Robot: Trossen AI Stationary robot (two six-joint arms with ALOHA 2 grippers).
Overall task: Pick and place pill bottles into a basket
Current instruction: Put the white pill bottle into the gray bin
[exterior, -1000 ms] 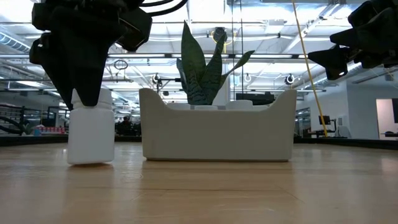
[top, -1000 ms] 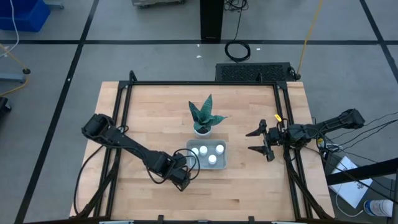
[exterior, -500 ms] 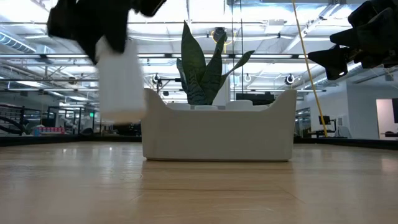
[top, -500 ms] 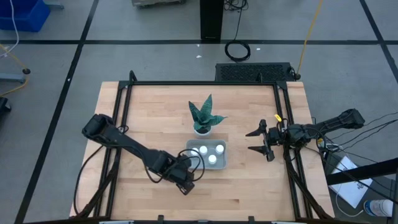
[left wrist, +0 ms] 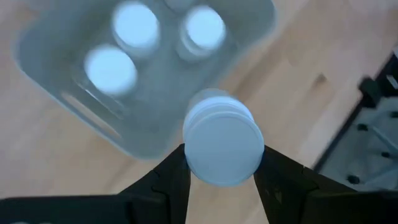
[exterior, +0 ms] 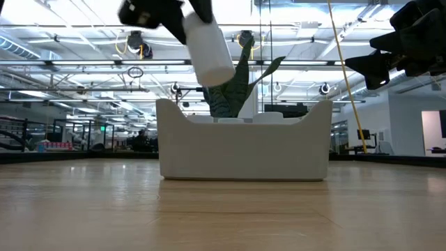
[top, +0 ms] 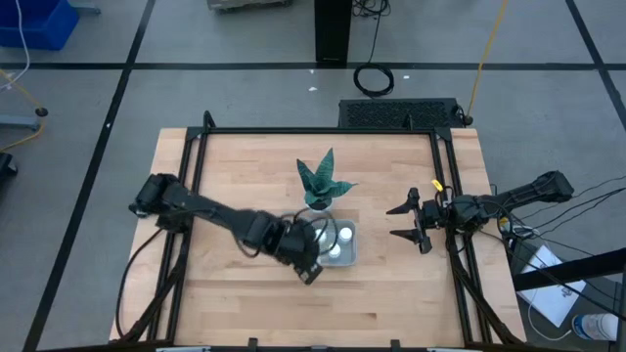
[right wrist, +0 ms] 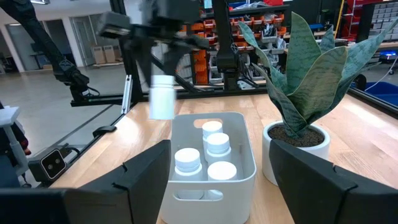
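Observation:
The basket [top: 344, 256], a pale shallow tray, sits mid-table with several white pill bottles [right wrist: 187, 159] upright in it. My left gripper [top: 310, 260] hovers over the basket's left end, shut on another pill bottle [exterior: 209, 49], which also shows in the left wrist view as pill bottle [left wrist: 224, 146] and in the right wrist view as pill bottle [right wrist: 163, 96]. My right gripper [top: 398, 222] waits open and level at the table's right edge, pointing at the basket, with nothing between its fingers. My left gripper pinches the bottle's upper part [left wrist: 189, 158] between its two fingers, one on each side. The fingers [left wrist: 268, 171] come from above, slanting down. The bottle hangs below them, tilted, lifted clear of the table and higher than the basket's rim [exterior: 167, 104].
A small white pot with a green spiky plant [top: 319, 191] stands just beyond the basket's far side. Black frame rails [top: 196, 166] run along the table's left, far and right edges. Bare wood lies near the front edge [top: 323, 313].
My left gripper has risen and gone toward the basket, carrying the bottle. The bottle stood upright on the table left of the basket a second ago; now it is lifted clear, tilted, and above the basket's left end.

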